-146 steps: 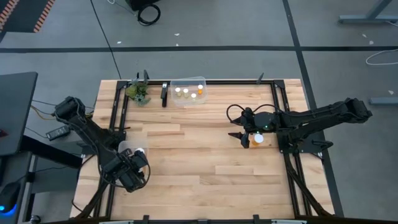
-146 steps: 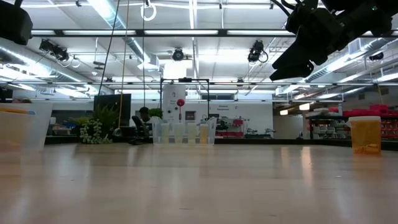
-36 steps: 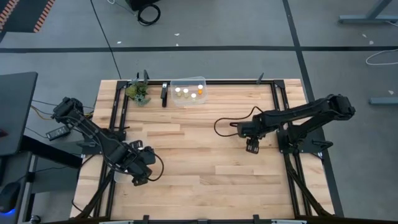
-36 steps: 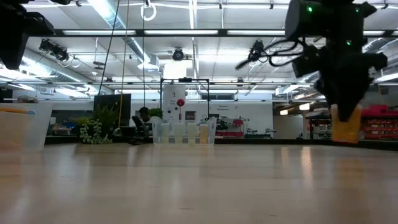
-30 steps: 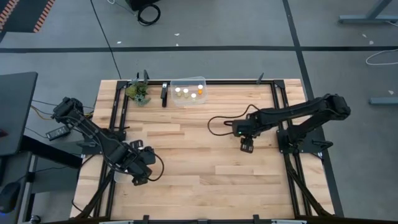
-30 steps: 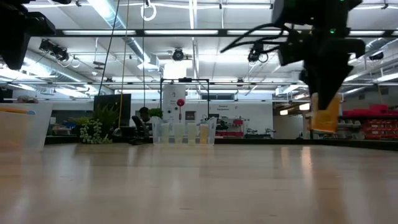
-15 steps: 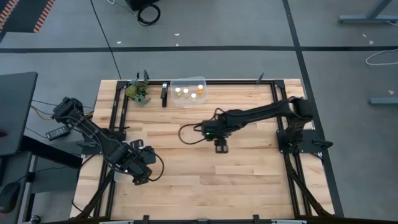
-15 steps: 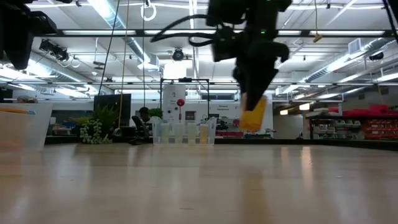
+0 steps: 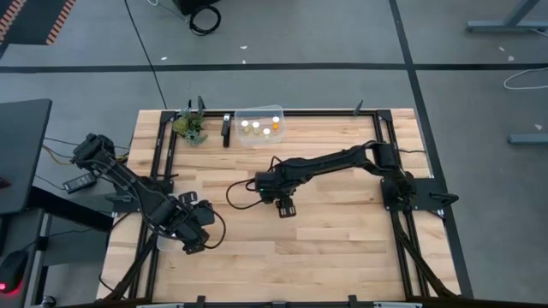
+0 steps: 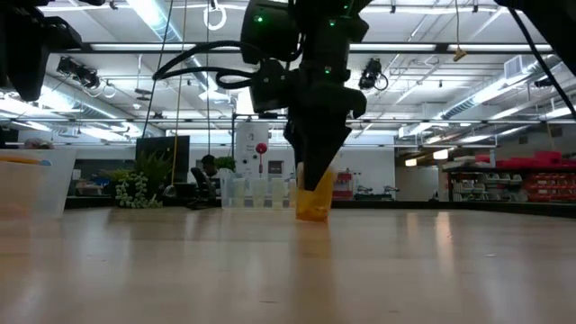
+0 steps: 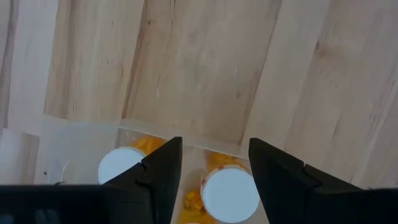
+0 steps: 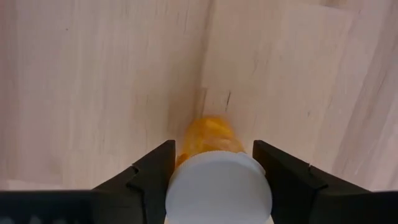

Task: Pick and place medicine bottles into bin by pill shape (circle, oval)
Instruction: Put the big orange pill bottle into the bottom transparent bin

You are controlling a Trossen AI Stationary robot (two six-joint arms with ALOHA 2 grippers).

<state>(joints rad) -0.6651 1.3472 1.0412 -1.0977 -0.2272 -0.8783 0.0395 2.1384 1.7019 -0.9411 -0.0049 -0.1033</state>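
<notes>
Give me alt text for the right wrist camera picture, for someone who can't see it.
Seen past the right gripper, its two dark fingers clamp an amber medicine bottle with a round white cap. The bottle points toward a pale wooden tabletop, which fills the rest of the picture.

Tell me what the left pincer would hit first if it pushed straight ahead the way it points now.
Probably the white-capped bottle between the left pincer's fingers, standing in the clear bin below it. A second capped bottle sits just beside that line. Depth is unclear, so contact distance is uncertain.
</notes>
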